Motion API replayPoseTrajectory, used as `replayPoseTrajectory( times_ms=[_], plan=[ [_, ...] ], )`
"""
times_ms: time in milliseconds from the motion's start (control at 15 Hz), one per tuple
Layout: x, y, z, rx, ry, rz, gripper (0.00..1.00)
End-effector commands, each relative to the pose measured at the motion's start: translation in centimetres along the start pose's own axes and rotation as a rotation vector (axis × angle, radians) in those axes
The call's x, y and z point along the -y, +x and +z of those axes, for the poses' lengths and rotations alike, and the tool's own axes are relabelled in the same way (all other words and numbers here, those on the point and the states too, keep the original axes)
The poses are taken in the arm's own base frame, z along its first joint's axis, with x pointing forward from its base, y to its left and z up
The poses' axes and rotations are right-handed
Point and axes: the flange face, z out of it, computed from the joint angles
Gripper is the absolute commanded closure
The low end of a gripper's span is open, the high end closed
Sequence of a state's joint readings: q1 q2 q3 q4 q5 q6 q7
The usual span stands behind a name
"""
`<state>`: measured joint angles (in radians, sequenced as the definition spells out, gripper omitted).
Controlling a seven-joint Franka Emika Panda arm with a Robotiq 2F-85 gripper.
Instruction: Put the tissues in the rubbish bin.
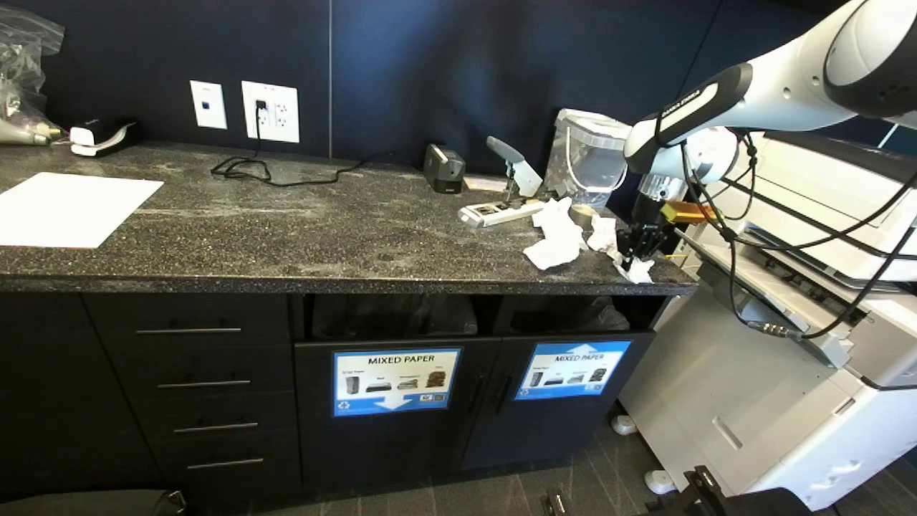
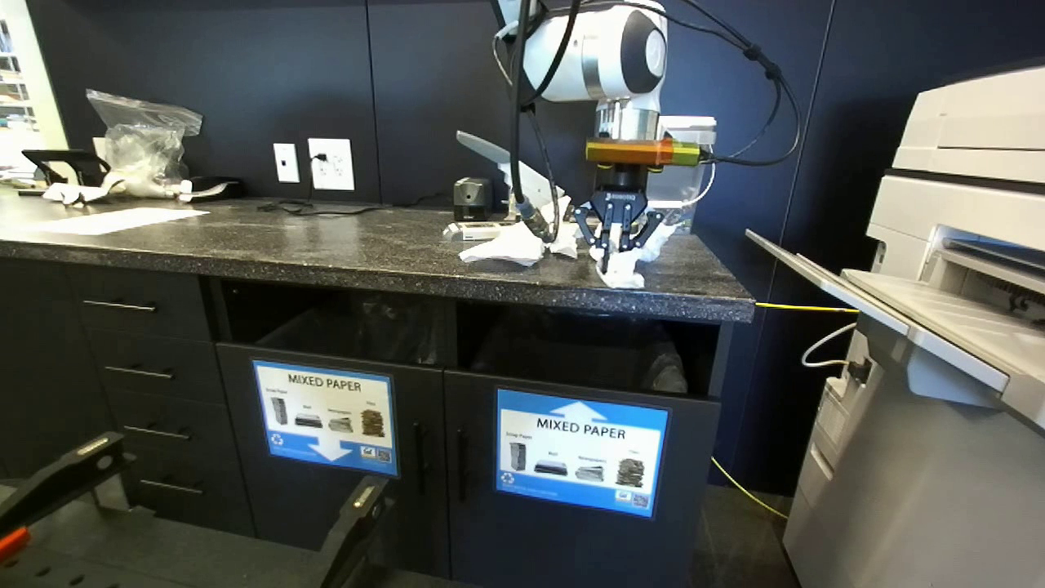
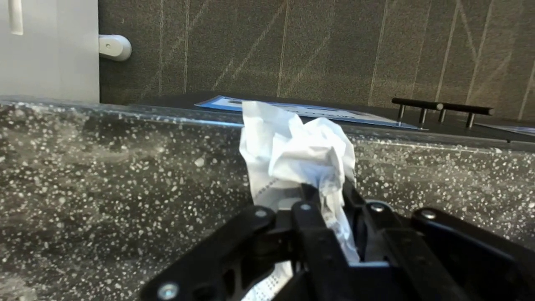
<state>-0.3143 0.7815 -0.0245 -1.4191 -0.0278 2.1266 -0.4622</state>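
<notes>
Crumpled white tissues lie at the right end of the counter: a large one (image 1: 555, 240) and a smaller one (image 1: 603, 235), with others partly hidden behind the arm's cable in an exterior view (image 2: 510, 247). My gripper (image 2: 614, 260) points down near the counter's front edge, shut on a tissue (image 3: 309, 154) that bulges out past the fingertips (image 3: 328, 198). I cannot tell whether this tissue still touches the counter. The rubbish bin (image 2: 571, 543) is the dark right-hand compartment below, with an open slot (image 2: 563, 347) above its blue label (image 2: 581, 451). Its inside is mostly hidden.
A similar compartment with a paler label (image 2: 325, 416) stands beside the bin. A stapler (image 1: 501, 212), a pencil sharpener (image 1: 444, 169) and a clear tub (image 1: 587, 158) are behind the tissues. A printer (image 1: 752, 401) stands right of the counter. A flat white sheet (image 1: 71, 208) lies far left.
</notes>
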Motion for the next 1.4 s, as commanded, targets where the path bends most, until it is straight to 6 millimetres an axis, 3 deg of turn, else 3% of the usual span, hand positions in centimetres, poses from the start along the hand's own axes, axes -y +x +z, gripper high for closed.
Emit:
replayPoseTrajectory(
  times_ms=[0,333,600,800,1067,1333],
  plan=[
    [0.2,-1.4,-0.5,-0.032,0.025,0.018,0.83],
    [1.0,-4.8,-0.7,-0.078,0.039,0.052,0.84],
    [3.2,-8.4,-0.1,-0.097,0.025,0.06,0.84],
    [5.7,-10.8,0.9,-0.141,0.02,0.051,0.88],
    [9.2,-13.7,3.1,-0.169,0.046,0.019,0.85],
    [13.0,-15.2,6.3,-0.192,0.088,-0.033,0.84]
  ],
)
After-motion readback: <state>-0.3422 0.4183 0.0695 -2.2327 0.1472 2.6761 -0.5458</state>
